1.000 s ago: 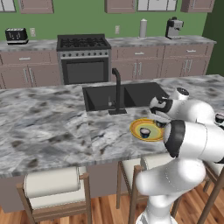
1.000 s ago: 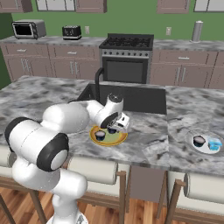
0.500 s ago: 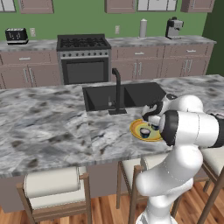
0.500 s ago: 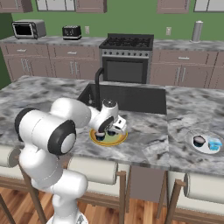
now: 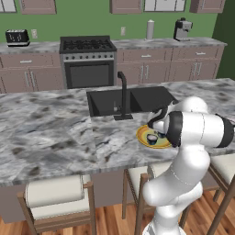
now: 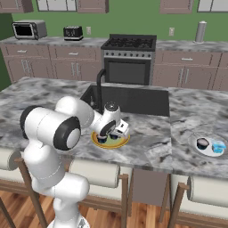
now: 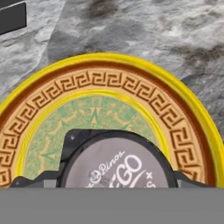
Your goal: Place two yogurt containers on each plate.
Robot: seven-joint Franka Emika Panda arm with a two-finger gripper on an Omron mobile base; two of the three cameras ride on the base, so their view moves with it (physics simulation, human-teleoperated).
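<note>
My end effector (image 6: 116, 132) hangs low over the yellow plate (image 7: 39, 114) on the gray worktop (image 6: 151, 142), near the sink (image 6: 133, 99). A yogurt cup (image 7: 116, 164) sits on the plate's green middle, right between my fingertips (image 7: 26, 181). I cannot tell if I am pinching it. Another yogurt cup (image 6: 203, 143) sits on the white plate (image 6: 196, 146), well apart, beside a small blue thing (image 6: 217, 147).
</note>
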